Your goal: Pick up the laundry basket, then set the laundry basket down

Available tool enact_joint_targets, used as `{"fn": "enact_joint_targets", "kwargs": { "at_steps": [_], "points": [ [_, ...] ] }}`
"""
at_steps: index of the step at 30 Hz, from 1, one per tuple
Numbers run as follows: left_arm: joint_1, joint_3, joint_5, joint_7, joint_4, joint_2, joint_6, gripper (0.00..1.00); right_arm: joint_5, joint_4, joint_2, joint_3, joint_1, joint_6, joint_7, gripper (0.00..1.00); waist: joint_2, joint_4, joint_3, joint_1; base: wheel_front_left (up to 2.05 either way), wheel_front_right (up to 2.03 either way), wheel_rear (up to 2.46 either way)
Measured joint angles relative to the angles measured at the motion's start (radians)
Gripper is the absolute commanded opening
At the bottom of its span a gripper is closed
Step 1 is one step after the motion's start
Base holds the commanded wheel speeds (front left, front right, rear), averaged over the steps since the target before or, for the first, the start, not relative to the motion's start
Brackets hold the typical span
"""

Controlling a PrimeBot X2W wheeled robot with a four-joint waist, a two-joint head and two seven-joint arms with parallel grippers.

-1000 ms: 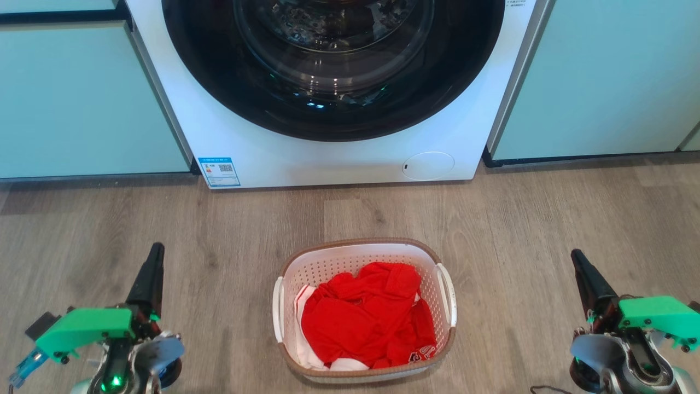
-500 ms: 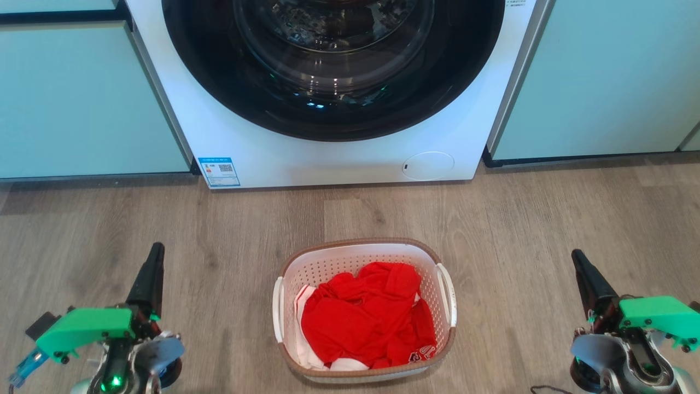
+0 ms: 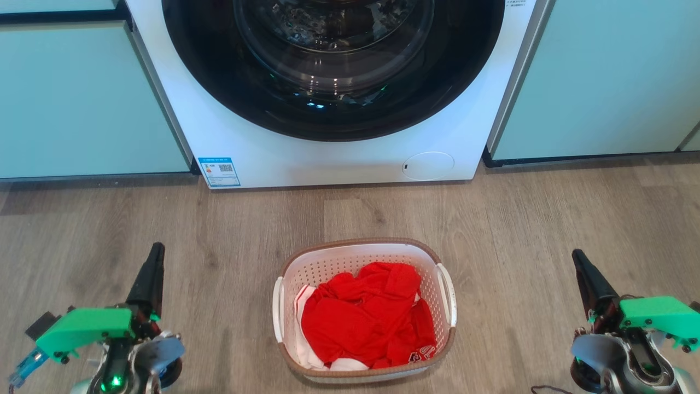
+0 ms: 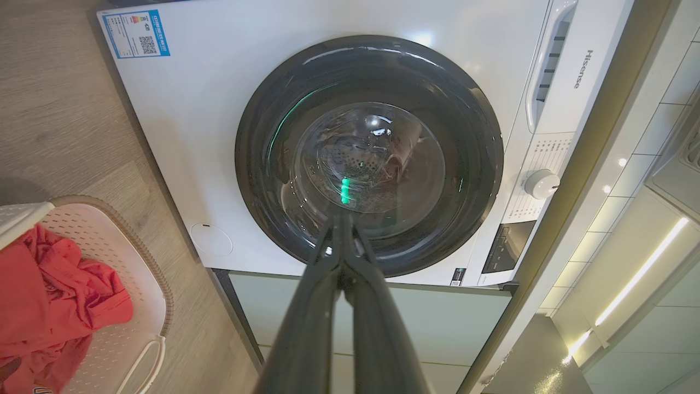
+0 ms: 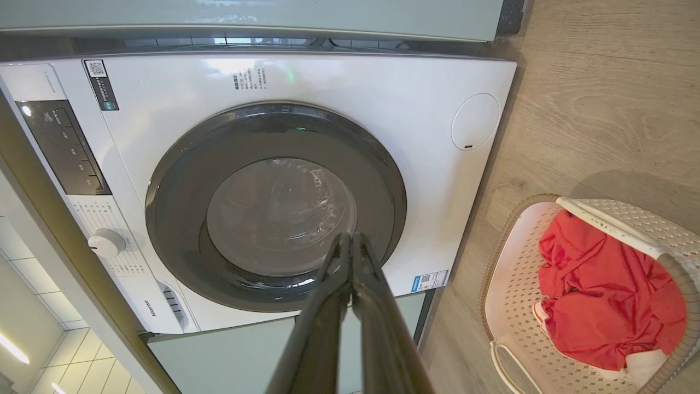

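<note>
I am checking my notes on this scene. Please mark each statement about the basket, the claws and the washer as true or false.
1. The laundry basket stands on the wooden floor before the washing machine. True.
2. The left claw grips a basket handle. False: it is shut on nothing and stays apart from the basket.
3. Red clothing lies in the basket. True.
4. The right claw is wide open. False: its fingers are pressed together.
</note>
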Motion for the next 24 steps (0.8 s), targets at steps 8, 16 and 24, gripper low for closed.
{"fn": "enact_joint_targets", "kwargs": {
  "at_steps": [8, 16, 24],
  "points": [
    [0.0, 0.001, 0.001, 0.0, 0.0, -0.001, 0.0, 0.0, -0.006, 0.0, 0.001, -0.001, 0.0, 0.0, 0.005, 0.0, 0.0, 0.0, 0.0, 0.0, 0.0, 0.0, 0.0],
    [0.0, 0.002, 0.001, 0.0, 0.0, -0.001, 0.0, 0.0, -0.006, 0.0, 0.006, -0.002, 0.0, 0.0, 0.007, 0.0, 0.0, 0.0, 0.0, 0.0, 0.0, 0.0, 0.0],
    [0.0, 0.002, 0.007, 0.001, 0.0, -0.002, 0.0, 0.0, -0.007, 0.0, 0.006, -0.002, 0.0, 0.0, 0.007, 0.0, 0.0, 0.0, 0.0, 0.0, 0.0, 0.0, 0.0]
  ]
}}
